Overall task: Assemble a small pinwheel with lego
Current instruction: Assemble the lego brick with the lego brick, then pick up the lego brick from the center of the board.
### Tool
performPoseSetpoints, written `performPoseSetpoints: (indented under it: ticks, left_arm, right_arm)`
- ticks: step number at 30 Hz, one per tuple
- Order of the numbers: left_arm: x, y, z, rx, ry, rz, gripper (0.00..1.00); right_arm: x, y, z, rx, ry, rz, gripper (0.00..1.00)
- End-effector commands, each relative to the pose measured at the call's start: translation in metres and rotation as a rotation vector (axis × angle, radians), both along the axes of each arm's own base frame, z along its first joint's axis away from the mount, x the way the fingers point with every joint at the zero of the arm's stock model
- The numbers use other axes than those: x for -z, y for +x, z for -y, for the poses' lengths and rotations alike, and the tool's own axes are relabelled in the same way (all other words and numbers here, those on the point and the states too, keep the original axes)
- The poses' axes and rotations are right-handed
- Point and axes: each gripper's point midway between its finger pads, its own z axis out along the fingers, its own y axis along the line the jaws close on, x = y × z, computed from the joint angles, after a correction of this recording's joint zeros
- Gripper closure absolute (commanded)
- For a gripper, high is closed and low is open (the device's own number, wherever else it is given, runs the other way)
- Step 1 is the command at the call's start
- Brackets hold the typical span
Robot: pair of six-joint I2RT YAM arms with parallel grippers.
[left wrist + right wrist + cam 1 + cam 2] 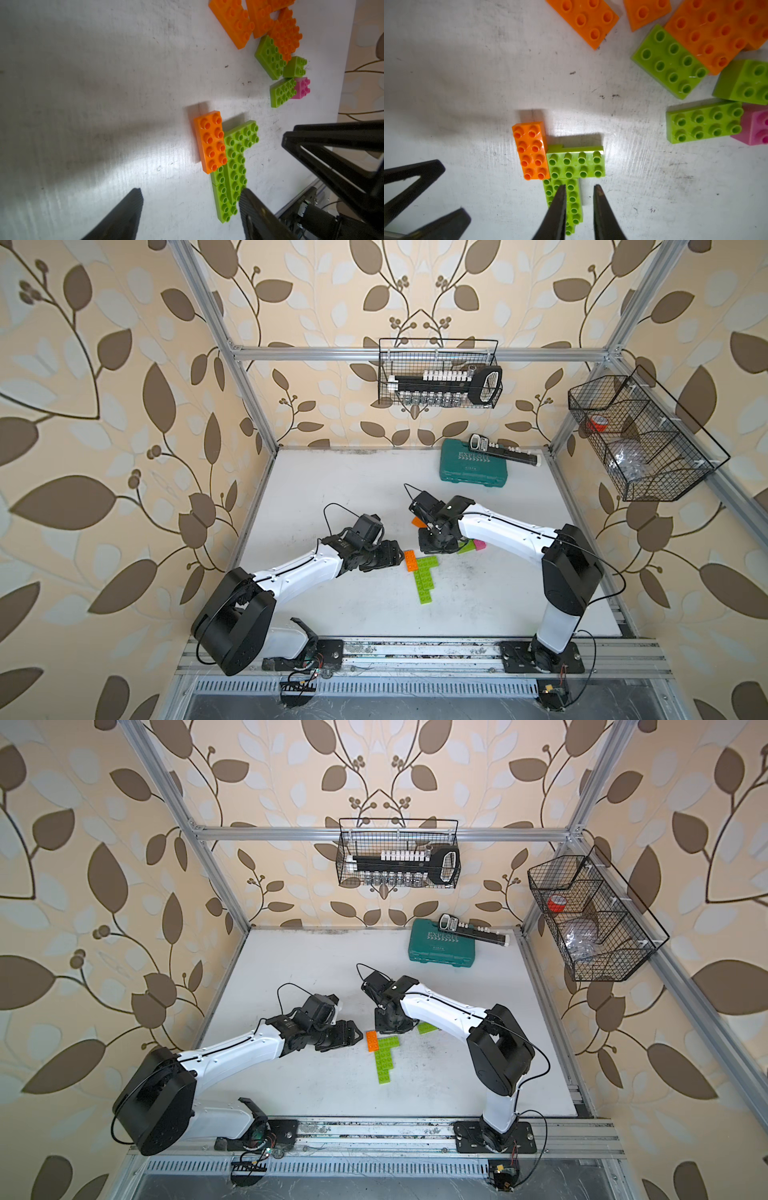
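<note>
The lego build, lime-green bricks (424,578) joined in a T with an orange brick (410,561) at one side, lies flat mid-table in both top views (385,1058). My left gripper (190,199) is open wide beside it, one finger (249,207) next to the green stem (228,187), nothing between the jaws. My right gripper (579,187) hovers over the green stem (574,199) with a narrow gap between its jaws, holding nothing. Loose orange bricks (583,18), green bricks (704,122) and a pink brick (756,126) lie beyond.
A teal tool case (473,466) with a black socket rail (509,454) on it stands at the back right. One wire basket (438,373) hangs on the back wall and another (640,435) on the right frame. The right forearm (498,531) covers part of the loose pile.
</note>
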Motion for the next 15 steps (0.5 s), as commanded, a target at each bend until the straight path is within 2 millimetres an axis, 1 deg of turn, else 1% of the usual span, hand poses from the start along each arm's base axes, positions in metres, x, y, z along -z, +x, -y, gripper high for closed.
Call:
performPoseSetpoints:
  ticks: [1,3,5,6,10,12,15]
  left_arm:
    - [-0.011,0.015,0.005,0.012,0.022,0.051,0.24]
    - [-0.012,0.020,0.008,0.024,0.031,0.051,0.25]
    - [-0.014,0.025,0.013,0.041,0.039,0.051,0.26]
    - [-0.010,0.028,0.014,0.047,0.055,0.040,0.26]
    - [-0.011,0.047,0.022,0.067,0.091,0.049,0.27]
    - [-0.013,0.057,0.025,0.069,0.103,0.058,0.27]
    - [-0.015,0.077,0.025,0.048,0.081,0.054,0.27]
  right_arm:
    - [0.000,0.003,0.013,-0.011,-0.003,0.004,0.79]
    - [0.001,0.008,0.016,-0.007,0.012,0.001,0.81]
    - [0.004,0.019,0.021,0.013,0.037,-0.013,0.81]
    - [0.005,0.023,0.021,0.016,0.048,-0.019,0.81]
    - [0.008,0.044,0.024,0.061,0.060,-0.022,0.81]
    - [0.010,0.053,0.024,0.106,0.058,-0.026,0.79]
    - [0.016,0.066,0.022,0.177,0.036,-0.027,0.76]
